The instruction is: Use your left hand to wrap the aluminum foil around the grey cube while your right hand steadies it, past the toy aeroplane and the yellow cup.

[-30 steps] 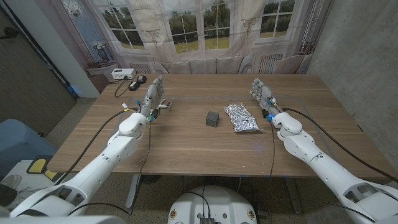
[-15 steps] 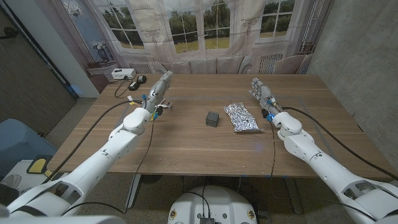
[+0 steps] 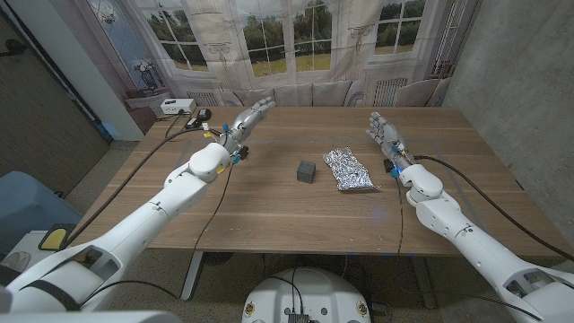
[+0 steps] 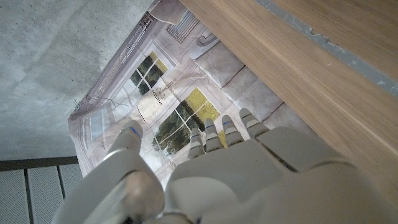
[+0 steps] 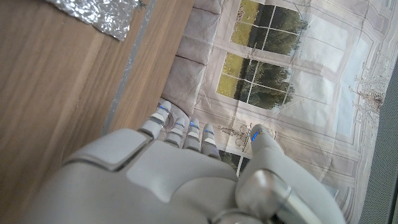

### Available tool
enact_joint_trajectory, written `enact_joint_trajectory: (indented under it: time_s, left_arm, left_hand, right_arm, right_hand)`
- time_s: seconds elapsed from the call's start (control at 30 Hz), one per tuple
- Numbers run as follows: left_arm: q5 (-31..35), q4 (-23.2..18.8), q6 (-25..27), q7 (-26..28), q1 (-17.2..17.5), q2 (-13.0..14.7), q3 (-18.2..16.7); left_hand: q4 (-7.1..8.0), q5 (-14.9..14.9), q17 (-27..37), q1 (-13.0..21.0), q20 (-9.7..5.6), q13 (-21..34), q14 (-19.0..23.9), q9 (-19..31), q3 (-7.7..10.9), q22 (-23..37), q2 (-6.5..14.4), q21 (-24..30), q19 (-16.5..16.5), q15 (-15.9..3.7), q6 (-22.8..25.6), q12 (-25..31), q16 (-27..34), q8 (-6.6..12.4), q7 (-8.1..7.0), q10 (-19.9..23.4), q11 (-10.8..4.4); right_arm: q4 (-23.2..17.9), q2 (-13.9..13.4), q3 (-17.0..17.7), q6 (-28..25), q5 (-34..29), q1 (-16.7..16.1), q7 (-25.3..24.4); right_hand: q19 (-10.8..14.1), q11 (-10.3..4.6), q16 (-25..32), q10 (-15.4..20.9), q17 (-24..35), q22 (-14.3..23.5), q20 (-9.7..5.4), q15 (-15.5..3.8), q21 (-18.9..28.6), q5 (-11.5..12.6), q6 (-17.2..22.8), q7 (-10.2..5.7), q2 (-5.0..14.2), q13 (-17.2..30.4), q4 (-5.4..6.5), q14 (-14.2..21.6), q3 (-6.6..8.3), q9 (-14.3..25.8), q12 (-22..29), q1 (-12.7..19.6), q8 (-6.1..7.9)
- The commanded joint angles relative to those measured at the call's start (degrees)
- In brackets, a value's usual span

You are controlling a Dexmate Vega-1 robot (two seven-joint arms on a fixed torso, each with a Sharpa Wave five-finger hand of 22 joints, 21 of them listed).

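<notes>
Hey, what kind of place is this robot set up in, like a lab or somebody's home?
Probably a lab or test room dressed to look homely. The windows and curtains look like a printed backdrop, the side wall is bare concrete, and cables and small devices lie on the wooden table.

Grey cube [image 3: 307, 170] sits mid tabletop [image 3: 269, 211], aluminum foil [image 3: 348, 169] lying flat just beside it toward the robot's right, not touching. Left hand [image 3: 248, 119] raised over the far left of the tabletop, fingers spread and reaching toward the far edge, holding nothing. Right hand [image 3: 385, 134] near the foil's far right side, fingers apart, empty. White box [image 3: 177, 106] and cables at far left corner.
</notes>
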Motion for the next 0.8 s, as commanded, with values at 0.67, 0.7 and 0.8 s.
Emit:
enact_joint_trajectory:
  time_s: [0.67, 0.7, 0.8]
  left_arm:
    - [10.64, -10.23, 8.01, -7.08, -6.74, 2.40, 7.07]
    - [10.92, -10.41, 7.99, -7.29, -6.88, 2.38, 7.21]
    - [11.72, -10.92, 7.92, -7.83, -7.27, 2.37, 7.53]
  left_hand:
    - [-2.76, -0.21, 0.35, 5.32, 2.34, 0.30, 0.07, 0.31, 0.49, 0.30, -0.86, 0.15, 1.98, 1.04, 3.79, -0.48, -0.94, 0.42, 0.33, 1.95, -0.05]
    - [-2.86, -0.18, 0.35, 5.61, 2.35, 0.30, 0.07, 0.31, 0.47, 0.30, -1.02, 0.14, 2.07, 1.03, 3.86, -0.52, -0.96, 0.40, 0.35, 1.99, -0.09]
    - [-2.99, -0.13, 0.36, 6.06, 2.45, 0.32, 0.11, 0.32, 0.44, 0.30, -1.27, 0.10, 2.15, 0.90, 3.96, -0.56, -0.98, 0.36, 0.23, 2.08, -0.36]
  right_arm:
    - [-11.09, -3.36, 2.67, 2.88, -3.65, -8.77, -6.18]
    - [-11.13, -3.29, 2.72, 3.05, -3.67, -8.92, -6.25]
    - [-11.33, -3.17, 2.86, 3.40, -3.94, -9.33, -6.66]
  right_hand:
    - [0.50, -0.25, 0.35, 0.90, 0.19, 0.33, 0.55, 0.42, 0.59, 0.25, 0.96, 0.12, -0.02, 0.03, -0.64, 0.41, 0.12, 0.13, 0.20, 0.90, 0.30]
    - [0.51, -0.27, 0.35, 0.91, 0.19, 0.33, 0.57, 0.47, 0.60, 0.25, 0.98, 0.11, -0.02, 0.03, -0.66, 0.43, 0.11, 0.13, 0.20, 0.91, 0.30]
    - [0.51, -0.33, 0.35, 0.93, 0.20, 0.33, 0.58, 0.47, 0.60, 0.24, 0.99, 0.14, -0.02, 0.02, -0.69, 0.43, 0.09, 0.13, 0.19, 0.92, 0.28]
